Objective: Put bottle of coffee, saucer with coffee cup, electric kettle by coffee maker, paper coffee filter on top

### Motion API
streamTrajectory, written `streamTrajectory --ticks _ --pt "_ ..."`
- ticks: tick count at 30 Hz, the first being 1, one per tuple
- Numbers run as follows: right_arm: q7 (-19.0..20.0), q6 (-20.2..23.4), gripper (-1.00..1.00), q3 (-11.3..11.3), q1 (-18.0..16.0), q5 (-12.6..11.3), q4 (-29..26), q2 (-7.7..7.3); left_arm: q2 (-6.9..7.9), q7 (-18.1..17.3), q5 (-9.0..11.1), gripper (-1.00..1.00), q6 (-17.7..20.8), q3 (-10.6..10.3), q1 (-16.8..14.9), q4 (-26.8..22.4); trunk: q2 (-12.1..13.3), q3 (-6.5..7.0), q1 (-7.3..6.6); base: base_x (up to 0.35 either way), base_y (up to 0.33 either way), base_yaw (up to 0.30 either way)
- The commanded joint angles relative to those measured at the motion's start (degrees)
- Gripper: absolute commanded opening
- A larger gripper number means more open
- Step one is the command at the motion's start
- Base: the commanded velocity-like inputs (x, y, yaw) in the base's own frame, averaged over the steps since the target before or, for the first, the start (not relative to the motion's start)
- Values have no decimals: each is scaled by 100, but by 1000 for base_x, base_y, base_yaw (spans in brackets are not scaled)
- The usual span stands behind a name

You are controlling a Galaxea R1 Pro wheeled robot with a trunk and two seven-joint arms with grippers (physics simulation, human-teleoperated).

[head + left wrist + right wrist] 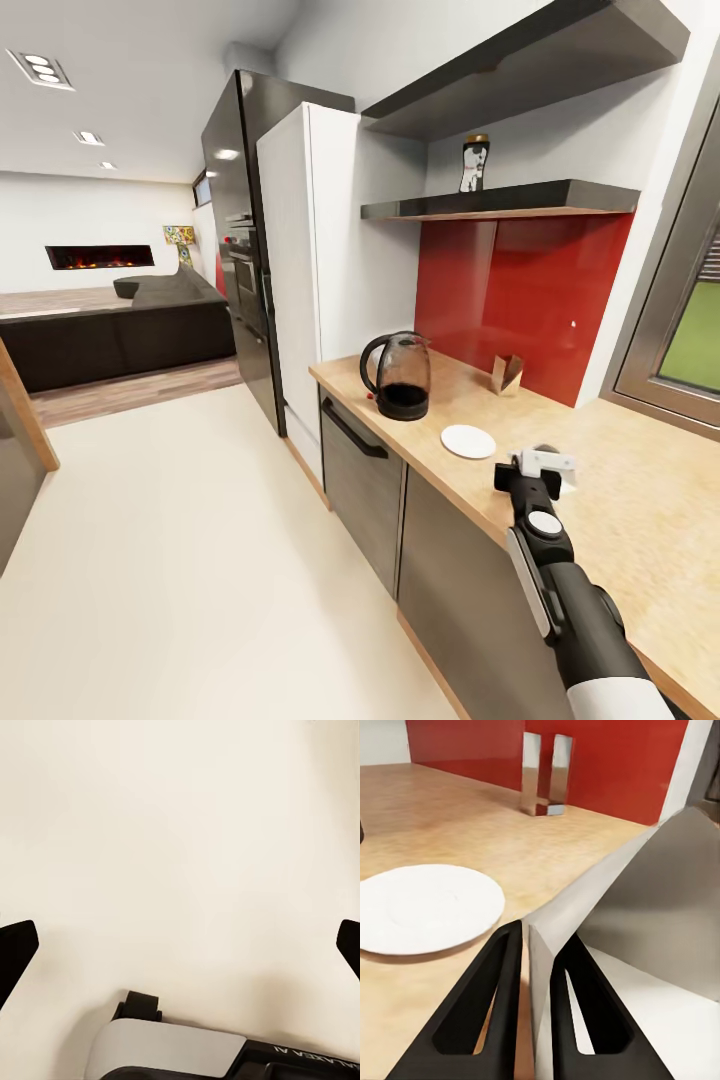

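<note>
My right gripper [530,472] hovers over the light-wood countertop [640,500], shut on the white paper coffee filter [556,464]. In the right wrist view its black fingers [502,1012] pinch a folded edge of the filter [645,907]. The white saucer [468,441] [427,904] lies flat just beyond and left of the gripper. The glass electric kettle [400,377] stands at the counter's left end. On the dark wall shelf sits the bottle of coffee [474,163]. My left gripper [180,945] is open over the pale floor. The coffee maker and coffee cup are out of view.
A small shiny folded holder [506,373] [544,776] stands against the red backsplash [520,290]. A white tall cabinet [320,260] and black fridge [235,240] border the counter's left end. A window [690,340] is at the right, cream floor [180,560] at the left.
</note>
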Motion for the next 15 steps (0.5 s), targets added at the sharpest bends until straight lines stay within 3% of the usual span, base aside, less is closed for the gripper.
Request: streamTrajectory --ticks 1,15 --pt "-57 40 -100 2 -3 14 -8 1 -4 -1 43 100 -2 10 1 -8 -3 -5 0 0 0 0" --pt "-121 41 -100 8 -3 14 -9 1 -4 0 43 100 -2 77 1 -10 -3 -5 0 0 0 0"
